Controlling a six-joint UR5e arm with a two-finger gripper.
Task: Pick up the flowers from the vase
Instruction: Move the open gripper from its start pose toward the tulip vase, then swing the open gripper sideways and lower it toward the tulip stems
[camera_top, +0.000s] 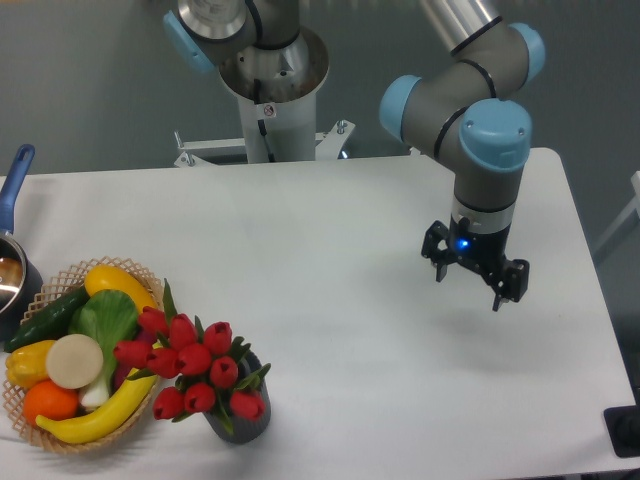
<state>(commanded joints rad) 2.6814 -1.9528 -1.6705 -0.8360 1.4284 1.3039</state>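
A: Which step is in hand?
B: The approach. The end effector is held empty, its fingers spread, above the desk, well apart from the flowers.
A: Where are they kept?
B: In the vase, beside the basket. A leftward reach is required next.
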